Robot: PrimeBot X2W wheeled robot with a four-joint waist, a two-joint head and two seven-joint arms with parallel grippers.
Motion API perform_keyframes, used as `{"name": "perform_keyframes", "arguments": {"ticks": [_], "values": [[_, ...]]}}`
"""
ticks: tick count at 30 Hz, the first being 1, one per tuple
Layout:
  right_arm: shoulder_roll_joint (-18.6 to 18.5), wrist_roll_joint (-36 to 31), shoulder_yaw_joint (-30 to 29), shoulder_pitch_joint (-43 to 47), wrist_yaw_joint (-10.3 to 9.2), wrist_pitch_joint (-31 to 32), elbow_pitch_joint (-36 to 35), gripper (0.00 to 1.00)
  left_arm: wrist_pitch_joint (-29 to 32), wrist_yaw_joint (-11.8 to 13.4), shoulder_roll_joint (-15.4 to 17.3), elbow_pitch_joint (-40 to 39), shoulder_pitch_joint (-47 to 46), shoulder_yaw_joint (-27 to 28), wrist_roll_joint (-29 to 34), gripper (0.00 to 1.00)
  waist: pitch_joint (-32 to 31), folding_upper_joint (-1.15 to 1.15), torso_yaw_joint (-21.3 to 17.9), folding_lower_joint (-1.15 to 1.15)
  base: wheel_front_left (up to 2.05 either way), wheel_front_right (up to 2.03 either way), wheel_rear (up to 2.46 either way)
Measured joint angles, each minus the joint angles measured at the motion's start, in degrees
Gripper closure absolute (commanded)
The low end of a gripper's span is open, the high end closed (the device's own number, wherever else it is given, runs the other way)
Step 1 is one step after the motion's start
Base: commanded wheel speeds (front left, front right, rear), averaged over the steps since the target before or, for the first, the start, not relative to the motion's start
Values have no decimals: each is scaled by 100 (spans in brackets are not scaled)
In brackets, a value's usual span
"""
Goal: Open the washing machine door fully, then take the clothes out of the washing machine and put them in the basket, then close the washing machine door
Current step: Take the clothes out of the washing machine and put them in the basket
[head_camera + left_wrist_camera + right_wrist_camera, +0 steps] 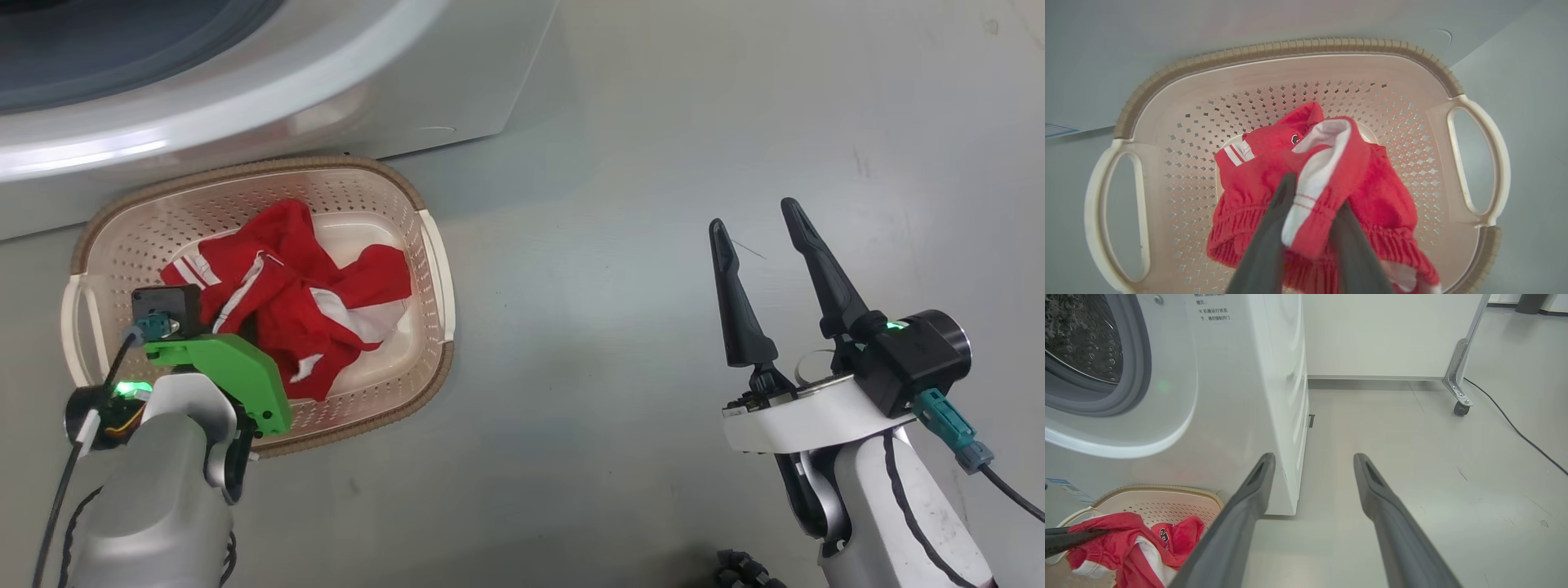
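Note:
The cream basket point(245, 171) stands on the floor right in front of the white washing machine point(457, 82). The red clothes point(302, 286) with white stripes lie inside it. My left gripper point(1314, 196) hangs over the basket point(1290, 47), its two dark fingers pressed on either side of a raised red-and-white fold of the clothes point(1384, 196). A green bracket point(229, 376) on that wrist hides the fingers in the head view. My right gripper point(755, 220) stands open and empty over bare floor, right of the basket. The steel drum point(1081, 339) lies exposed. The washing machine door is out of view.
The machine's right front corner point(1290, 457) stands just left of my right gripper point(1314, 457). Behind it, a white panel rests on a metal leg with a caster point(1461, 406). A black cable point(1515, 428) trails across the grey floor at the right.

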Motion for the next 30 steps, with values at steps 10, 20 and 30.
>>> {"name": "perform_keyframes", "arguments": {"ticks": [10,20,30], "values": [[12,0,-108,-20,-10,0,40,0,-347,-11,31,413,-232,223,-176,0,-29,0,58,0,0,0,0],[10,-11,-141,-37,-8,0,132,0,-1036,-88,23,523,-233,151,-98,0,-220,0,259,0,0,0,0],[-96,-75,-233,-33,-8,0,272,0,-1433,-188,-97,335,-231,67,1,0,-539,0,552,0,0,0,0]]}}
